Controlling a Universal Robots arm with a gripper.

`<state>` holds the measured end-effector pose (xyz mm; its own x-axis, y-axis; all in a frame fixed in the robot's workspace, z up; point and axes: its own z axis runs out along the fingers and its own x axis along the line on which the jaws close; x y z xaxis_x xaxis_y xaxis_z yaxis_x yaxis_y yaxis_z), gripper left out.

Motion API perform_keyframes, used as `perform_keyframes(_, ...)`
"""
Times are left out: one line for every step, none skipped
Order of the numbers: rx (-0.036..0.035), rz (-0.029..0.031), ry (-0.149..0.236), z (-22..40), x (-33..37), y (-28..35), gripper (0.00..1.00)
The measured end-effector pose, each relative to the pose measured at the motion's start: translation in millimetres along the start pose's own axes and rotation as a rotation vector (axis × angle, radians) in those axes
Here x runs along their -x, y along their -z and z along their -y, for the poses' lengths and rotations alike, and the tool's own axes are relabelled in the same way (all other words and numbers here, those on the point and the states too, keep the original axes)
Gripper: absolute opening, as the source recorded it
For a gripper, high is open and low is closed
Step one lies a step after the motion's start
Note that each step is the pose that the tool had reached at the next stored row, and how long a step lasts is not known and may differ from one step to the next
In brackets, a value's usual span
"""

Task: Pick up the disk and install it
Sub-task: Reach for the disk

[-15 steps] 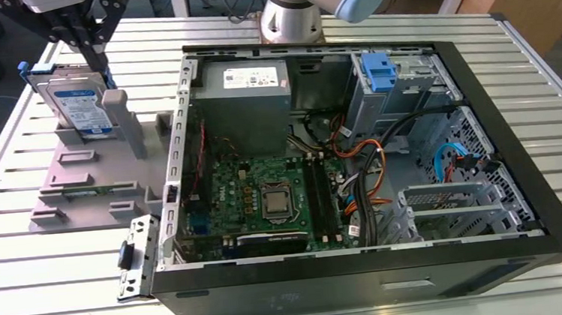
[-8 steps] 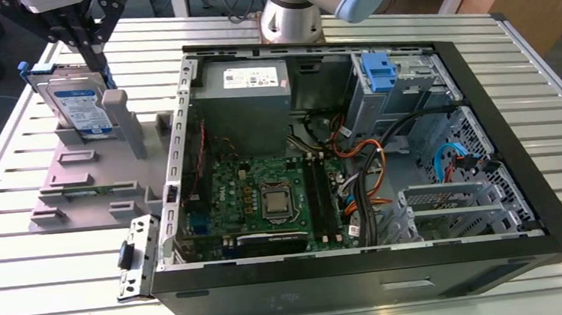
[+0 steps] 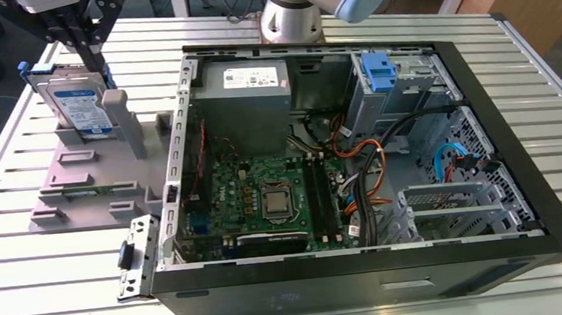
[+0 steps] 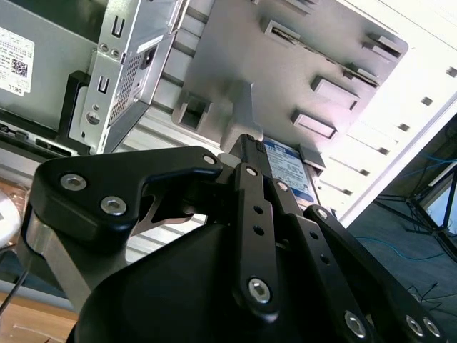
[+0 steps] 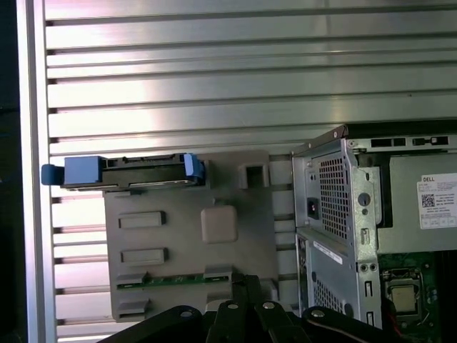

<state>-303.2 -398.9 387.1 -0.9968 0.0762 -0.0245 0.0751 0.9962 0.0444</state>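
The disk [image 3: 74, 106] stands on its edge at the far rim of the grey stand [image 3: 82, 181]. Its broad faces are upright, and the labelled face looks over the stand's base. In the first wrist view the disk [image 5: 136, 171] shows as a thin dark bar with blue carrier ends. This bar runs along the stand's rim, with one end towards the computer case [image 3: 370, 271]. I cannot tell whether the long axis is level or upright.

The gripper [image 3: 92, 56] hangs above the stand, apart from the disk. In the first wrist view the gripper [image 5: 243, 282] sits over the stand's near part, close to a green memory strip [image 5: 171, 280] that lies in a slot of the stand. The jaws are drawn together with no gap that I can see, and they hold nothing. In the second wrist view the gripper [image 4: 246, 143] appears in front of the disk [image 4: 289, 164].

An upright post [image 3: 125, 121] of the stand rises just beside the labelled face, at the end nearer the case. The open case is next to the stand on the slatted table [image 3: 58, 258]. Inside the case, well apart from the stand, is a blue-tabbed drive cage [image 3: 379, 71] beside the grey power supply [image 3: 245, 85].
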Motion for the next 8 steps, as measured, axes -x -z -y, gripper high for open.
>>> perform_keyframes(0.0000,0.0000,0.000,0.0,-0.3,0.0,0.11)
perform_keyframes(-0.0001,-0.0001,0.000,0.0,-0.5,0.1,0.11)
perform_keyframes(0.0000,0.0000,0.000,0.1,-0.8,0.0,0.11)
perform_keyframes(0.0000,0.0000,0.000,0.1,-1.0,0.0,0.11)
perform_keyframes(0.0000,0.0000,0.000,0.1,-1.3,0.0,0.11)
perform_keyframes(0.0000,0.0000,0.000,0.1,-1.6,0.0,0.11)
perform_keyframes(0.0000,0.0000,0.000,0.1,-1.8,0.0,0.11)
perform_keyframes(0.0000,0.0000,0.000,0.2,-2.1,0.0,0.11)
